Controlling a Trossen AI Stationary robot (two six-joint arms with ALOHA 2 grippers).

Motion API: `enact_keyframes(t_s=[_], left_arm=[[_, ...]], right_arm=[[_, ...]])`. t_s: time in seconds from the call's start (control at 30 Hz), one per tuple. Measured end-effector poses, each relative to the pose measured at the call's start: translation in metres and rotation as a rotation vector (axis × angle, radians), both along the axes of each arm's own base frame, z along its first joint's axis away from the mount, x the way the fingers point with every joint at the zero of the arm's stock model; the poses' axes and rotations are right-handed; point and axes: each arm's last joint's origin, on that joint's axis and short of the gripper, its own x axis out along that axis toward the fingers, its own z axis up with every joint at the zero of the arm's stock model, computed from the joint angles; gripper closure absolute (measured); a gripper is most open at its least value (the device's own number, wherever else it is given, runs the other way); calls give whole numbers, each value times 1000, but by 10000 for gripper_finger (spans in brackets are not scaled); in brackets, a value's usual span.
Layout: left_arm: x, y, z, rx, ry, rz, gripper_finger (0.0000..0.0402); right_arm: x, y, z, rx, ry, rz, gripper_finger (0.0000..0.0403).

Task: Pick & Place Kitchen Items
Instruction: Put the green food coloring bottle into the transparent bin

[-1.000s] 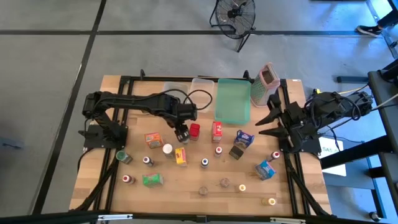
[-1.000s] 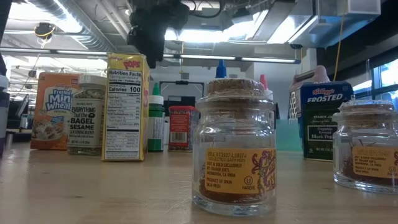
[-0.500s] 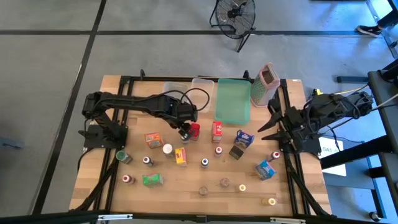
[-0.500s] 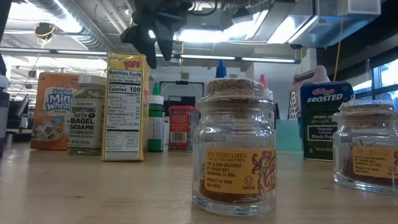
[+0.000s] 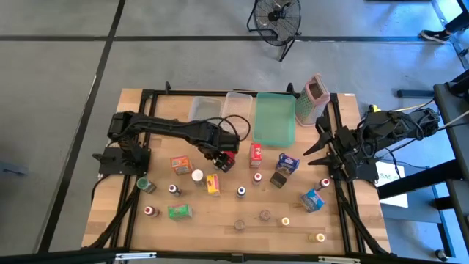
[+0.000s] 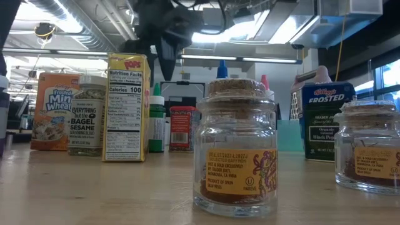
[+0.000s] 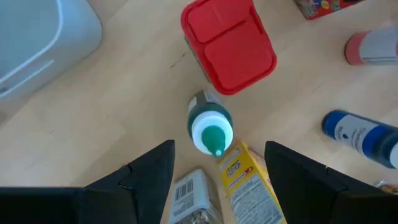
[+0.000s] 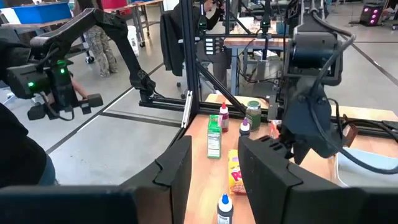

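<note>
Since the earlier frame the left arm has been lowered slightly, its claw point(image 5: 222, 155) staying close by the red box point(image 5: 228, 153), and its jaws have been spread. From above, the groceries are seen scattered over the wood: an orange box point(image 5: 179, 163), a white-capped jar point(image 5: 197, 176), a yellow box point(image 5: 213, 183), a green box point(image 5: 179, 212), a blue box point(image 5: 314, 199) and several small bottles, all well apart from the green tray point(image 5: 275, 117) and the clear tubs point(image 5: 220, 107) at the far edge, which look empty; the grater point(image 5: 314, 99) stands beside the tray. The right claw point(image 5: 316, 150) is parked at the right edge, its jaws partly apart and nothing between them. At desk height, a cork-topped spice jar point(image 6: 240, 147) fills the foreground, and the left arm hangs above the row of boxes behind it. Through the left wrist camera, a green-capped bottle point(image 7: 211, 129) is framed between the two wide-spread fingers point(image 7: 149, 174), with nothing gripped and the red box just beyond. Through the right wrist camera, the left arm is seen across the desk. The sorting is judged barely begun: no item is seen put away, and nearly everything remains to be moved.
</note>
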Motion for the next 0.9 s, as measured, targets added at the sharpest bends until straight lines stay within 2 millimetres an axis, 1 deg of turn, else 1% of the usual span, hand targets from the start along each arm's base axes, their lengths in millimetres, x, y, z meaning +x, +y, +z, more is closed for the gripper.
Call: enact_keyframes(t_s=[0.1,0.3,0.53,0.9], left_arm=[[3,-3,-7,-10,16,1,157],[5,-9,-10,-17,23,3,157],[12,-9,-20,-20,32,4,157],[12,-9,-21,-21,36,13,157]], right_arm=[[0,0,0,0,0,0,269],[0,0,-2,-6,15,0,269],[0,0,-2,-7,15,0,269],[0,0,-3,-13,30,1,269]])
